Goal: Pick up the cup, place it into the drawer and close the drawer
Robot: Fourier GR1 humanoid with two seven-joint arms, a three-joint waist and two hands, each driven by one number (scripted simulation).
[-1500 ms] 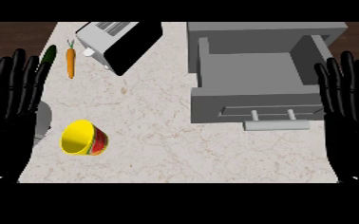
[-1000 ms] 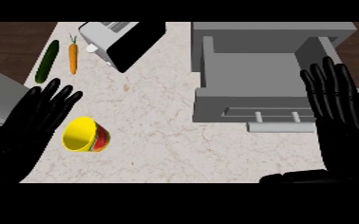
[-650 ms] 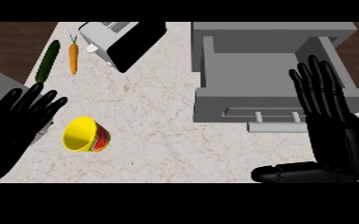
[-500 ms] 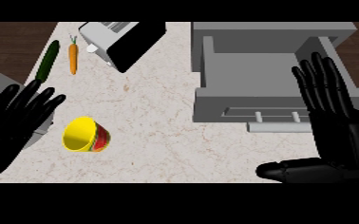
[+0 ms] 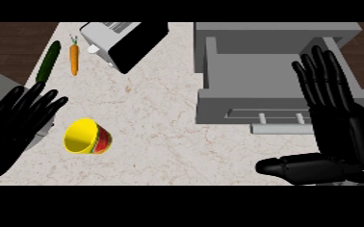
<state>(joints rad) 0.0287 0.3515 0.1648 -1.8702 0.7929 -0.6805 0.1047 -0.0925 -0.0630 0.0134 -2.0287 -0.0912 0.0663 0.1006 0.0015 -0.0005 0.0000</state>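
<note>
The cup (image 5: 86,137) stands upright on the table (image 5: 163,110), well to the left of the drawer (image 5: 266,84). Its yellow mouth faces up; its red and green outer wall faces right. Nothing touches it.

The left hand (image 5: 25,113) sits just left of the cup, fingers spread and straight, pointing up and to the right. The fingertips end above and beside the cup's rim, apart from it. The hand holds nothing.

The drawer, grey, stands pulled out at the right side of the table, its inside showing, with a pale bar handle (image 5: 280,127) on its near face.

The right hand (image 5: 331,106) lies over the drawer's right edge, palm flat, fingers straight and fanned upward, thumb stretched out to the left below the handle. It holds nothing.

Farther from the cup, up and to the right of it, a toaster (image 5: 124,41) stands at an angle near the table's far edge. Left of the toaster lie a carrot (image 5: 73,60) and, beside it, a cucumber (image 5: 48,61), both lengthwise, well apart from the cup.
</note>
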